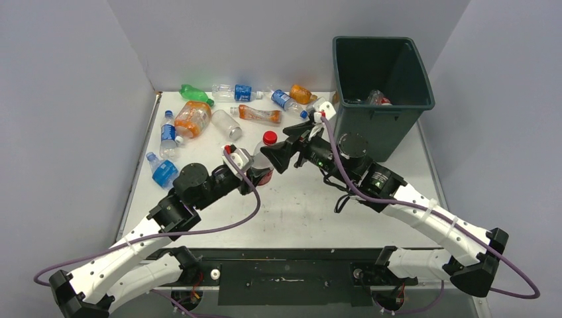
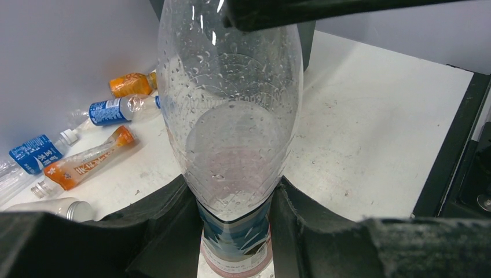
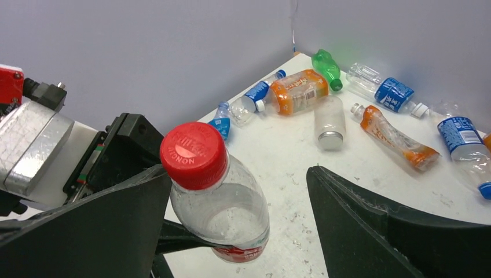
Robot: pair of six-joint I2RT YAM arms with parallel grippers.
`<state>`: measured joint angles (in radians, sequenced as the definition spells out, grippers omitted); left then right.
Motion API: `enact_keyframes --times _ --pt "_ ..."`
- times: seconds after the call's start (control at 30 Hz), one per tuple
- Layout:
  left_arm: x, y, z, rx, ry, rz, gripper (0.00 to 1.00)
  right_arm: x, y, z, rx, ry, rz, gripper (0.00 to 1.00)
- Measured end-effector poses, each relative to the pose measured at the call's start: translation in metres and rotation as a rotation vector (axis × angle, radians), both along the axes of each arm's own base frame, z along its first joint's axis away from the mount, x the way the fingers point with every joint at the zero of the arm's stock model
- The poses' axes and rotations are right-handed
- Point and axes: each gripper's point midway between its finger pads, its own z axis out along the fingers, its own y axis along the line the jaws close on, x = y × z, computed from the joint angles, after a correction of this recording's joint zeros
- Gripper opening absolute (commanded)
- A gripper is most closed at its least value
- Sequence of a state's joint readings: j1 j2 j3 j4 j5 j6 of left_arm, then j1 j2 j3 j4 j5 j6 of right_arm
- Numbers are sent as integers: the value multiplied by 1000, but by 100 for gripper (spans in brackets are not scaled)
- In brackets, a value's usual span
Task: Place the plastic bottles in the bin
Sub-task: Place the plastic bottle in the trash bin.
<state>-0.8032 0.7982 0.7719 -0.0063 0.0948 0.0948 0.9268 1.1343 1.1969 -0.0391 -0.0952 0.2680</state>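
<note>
A clear plastic bottle [image 1: 264,154] with a red cap and a red label is held upright in the air above mid-table. My left gripper [image 1: 255,170] is shut on its lower body; in the left wrist view the fingers [image 2: 168,226] press both sides of the bottle [image 2: 231,104]. My right gripper [image 1: 283,154] is open around the bottle's top. In the right wrist view the red cap [image 3: 194,153] lies against the left finger [image 3: 110,226], with a wide gap to the right one. The dark green bin [image 1: 381,126] stands at the back right, with bottles [image 1: 376,98] inside.
Several loose bottles lie along the back left of the table: a green one [image 1: 197,93], a fat orange one [image 1: 192,119], a slim orange one [image 1: 260,114], blue-labelled ones [image 1: 233,92] [image 1: 287,102] and small blue ones [image 1: 168,136] [image 1: 161,171]. Grey walls close three sides.
</note>
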Motion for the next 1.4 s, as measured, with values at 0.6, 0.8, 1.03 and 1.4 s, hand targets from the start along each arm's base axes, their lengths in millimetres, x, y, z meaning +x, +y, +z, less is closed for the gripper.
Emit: enact_keyframes --times 0.6,0.8,1.03,1.4 --pt "-5 6 -9 -11 -6 4 100 1 21 2 25 4 51 5" --pt "-10 8 5 -61 -52 -6 96 10 4 22 -15 -25 -39 5" --pt "-5 15 8 -96 -76 40 96 29 -70 103 29 -176 -358 5" --pt "3 18 -5 -95 -45 86 96 58 -248 200 296 -412 -1117 5"
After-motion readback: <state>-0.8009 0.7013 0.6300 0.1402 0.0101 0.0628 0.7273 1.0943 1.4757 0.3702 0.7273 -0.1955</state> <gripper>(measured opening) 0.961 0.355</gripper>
